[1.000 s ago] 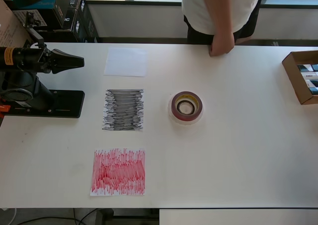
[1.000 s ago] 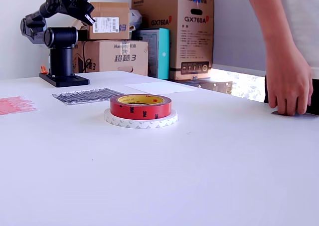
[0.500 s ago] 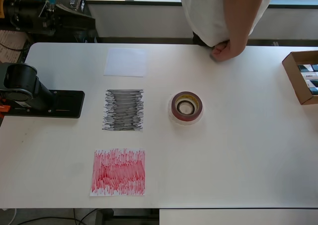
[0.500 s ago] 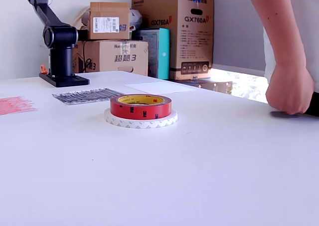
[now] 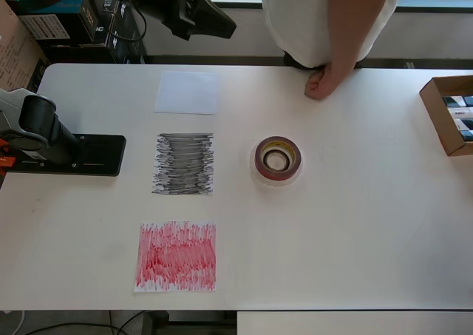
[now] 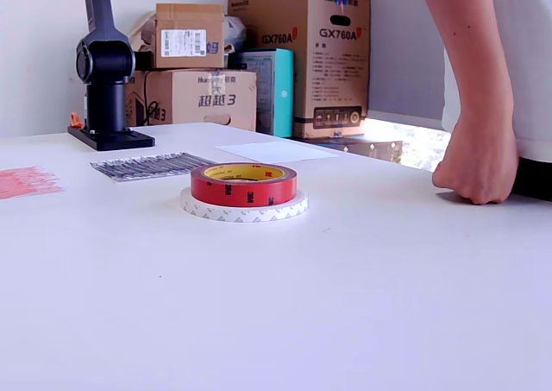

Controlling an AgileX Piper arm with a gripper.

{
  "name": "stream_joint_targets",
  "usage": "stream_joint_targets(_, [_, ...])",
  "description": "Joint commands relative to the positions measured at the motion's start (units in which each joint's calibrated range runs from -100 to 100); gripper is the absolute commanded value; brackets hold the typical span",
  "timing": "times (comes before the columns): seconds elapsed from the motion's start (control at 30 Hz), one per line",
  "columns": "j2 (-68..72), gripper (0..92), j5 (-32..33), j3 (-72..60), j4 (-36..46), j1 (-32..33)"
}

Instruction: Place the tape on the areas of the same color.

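Observation:
The tape rolls sit as one stack at mid-table: a dark-red roll [image 5: 260, 157] [image 6: 243, 185] lies on a wider white roll [image 5: 253, 174] [image 6: 243, 208], and a small black ring [image 5: 276, 159] rests inside the red roll's yellowish core. In the overhead view, three paper areas lie in a column left of the stack: plain white [image 5: 187, 92] [image 6: 276, 151], black-scribbled [image 5: 183, 163] [image 6: 153, 165], red-scribbled [image 5: 177, 256] [image 6: 26, 182]. My gripper [image 5: 228, 29] hangs high past the table's far edge, beyond the white paper, fingers together, holding nothing. It is out of the exterior view.
A person stands at the far edge with a fist [image 5: 319, 83] [image 6: 474, 162] on the table. My arm's black base [image 5: 63, 151] [image 6: 108, 80] stands at the overhead view's left. An open cardboard box [image 5: 449, 114] sits at the right edge. Cartons are stacked behind the table.
My arm has risen and swung from above its base toward the overhead view's top centre, leaving the exterior view. The person's hand shifted and closed into a fist. The tape has not moved.

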Motion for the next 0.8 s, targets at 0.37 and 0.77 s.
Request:
stream_joint_targets(0.37, [22.6, 0.2, 16.8, -18.5, 19.6, -3.1])
stream_joint_targets(0.77, [22.6, 0.2, 22.1, -19.1, 29.9, -3.7])
